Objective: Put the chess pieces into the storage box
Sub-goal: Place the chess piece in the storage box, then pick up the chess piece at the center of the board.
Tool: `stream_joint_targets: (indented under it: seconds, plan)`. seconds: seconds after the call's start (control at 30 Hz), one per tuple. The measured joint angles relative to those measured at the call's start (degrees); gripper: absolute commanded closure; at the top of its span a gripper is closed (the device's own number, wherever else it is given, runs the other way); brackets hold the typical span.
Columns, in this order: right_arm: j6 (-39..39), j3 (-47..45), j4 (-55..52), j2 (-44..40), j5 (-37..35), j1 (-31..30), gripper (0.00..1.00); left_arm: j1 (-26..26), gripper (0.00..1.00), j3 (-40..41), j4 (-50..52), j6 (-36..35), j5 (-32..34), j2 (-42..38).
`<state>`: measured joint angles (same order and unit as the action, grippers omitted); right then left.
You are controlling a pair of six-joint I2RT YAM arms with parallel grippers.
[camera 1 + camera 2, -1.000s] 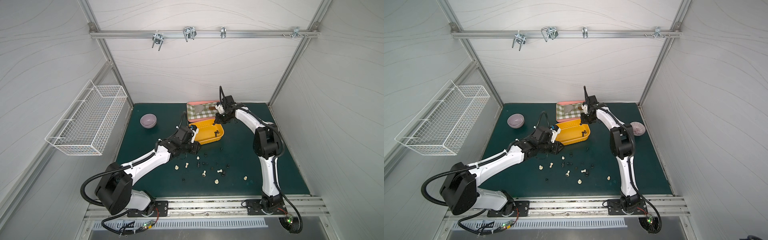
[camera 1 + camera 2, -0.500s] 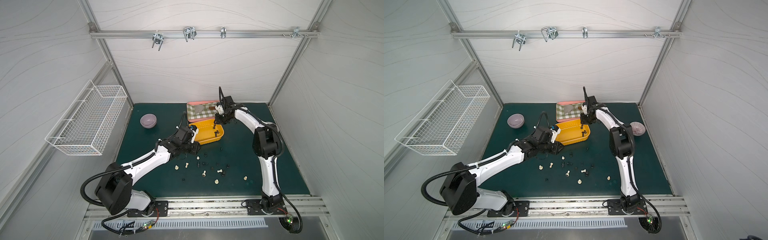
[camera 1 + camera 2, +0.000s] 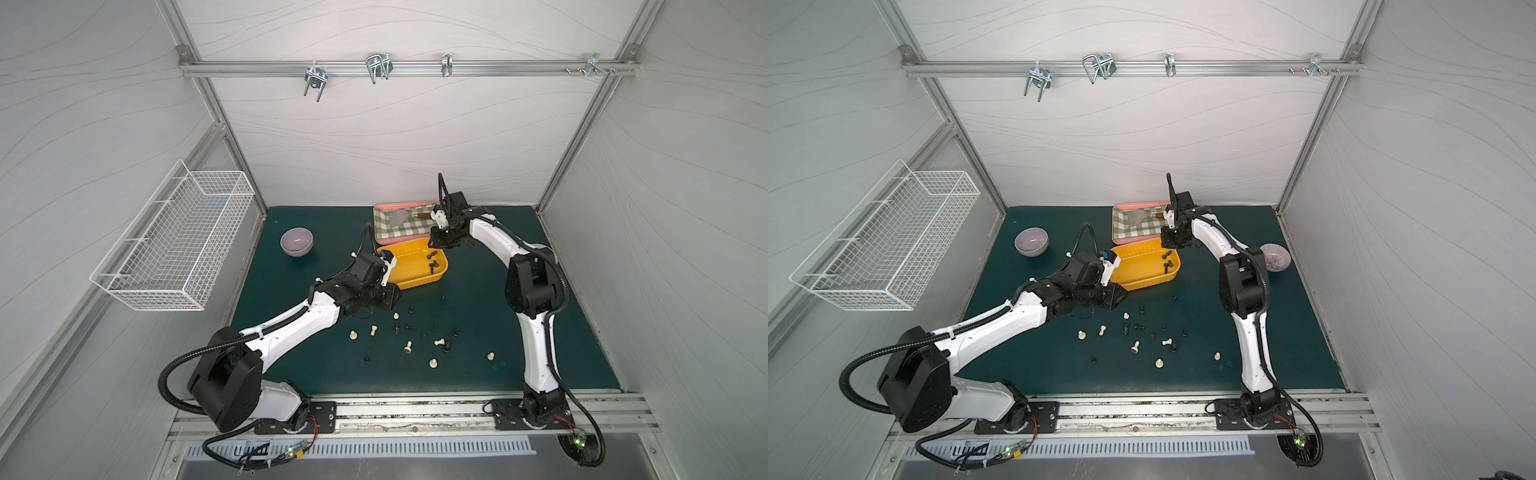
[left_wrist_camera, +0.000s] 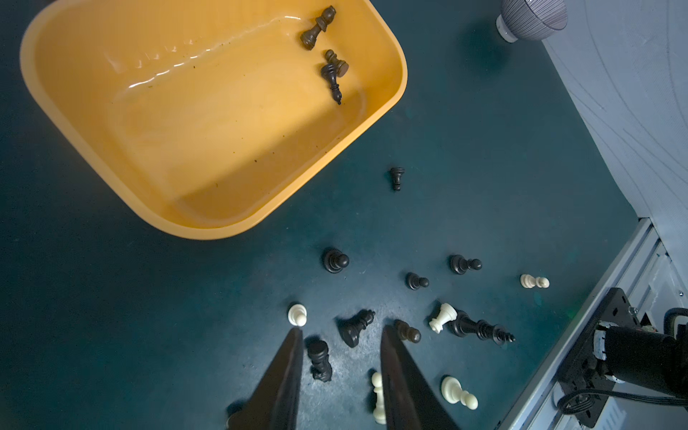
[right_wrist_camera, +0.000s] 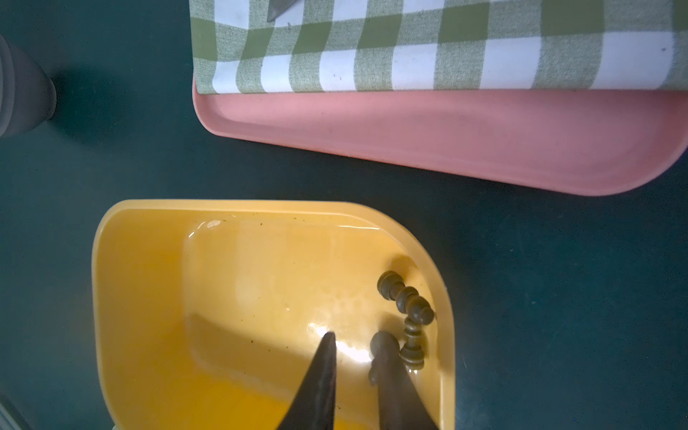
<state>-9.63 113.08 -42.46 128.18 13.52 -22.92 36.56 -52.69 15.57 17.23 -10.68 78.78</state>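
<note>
The right gripper (image 5: 355,337) hangs over the storage box (image 5: 149,298), jaws slightly apart and empty. Dark chess pieces (image 5: 405,298) lie in the box just beside it.

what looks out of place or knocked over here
Most chess pieces lie scattered on the green mat outside the storage box, several tipped on their sides, like a tall black one. Only three dark pieces are inside the box, all lying down.

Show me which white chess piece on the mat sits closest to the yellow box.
The white piece standing just off a fingertip of the left pincer. The other white pieces all lie farther from the yellow box.
</note>
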Motion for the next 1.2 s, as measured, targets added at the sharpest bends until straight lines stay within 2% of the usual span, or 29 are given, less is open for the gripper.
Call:
stream_joint_targets:
  seconds: [0.33, 0.63, 1.2]
  plan:
    - [-0.11, -1.22, 0.42, -5.16, 0.0, -0.37, 0.77, 0.0, 0.64, 0.0, 0.11, -0.02, 0.7, -0.2]
    - [-1.38, -8.68, 2.78, -13.92, 0.07, -0.85, 0.77, 0.0, 0.64, 0.0, 0.92, -0.11, 0.83, -0.2]
    - [-2.84, -32.83, 7.67, -34.73, 0.72, -1.07, 0.76, 1.01, 0.63, 0.0, 3.89, -2.73, 2.23, 0.37]
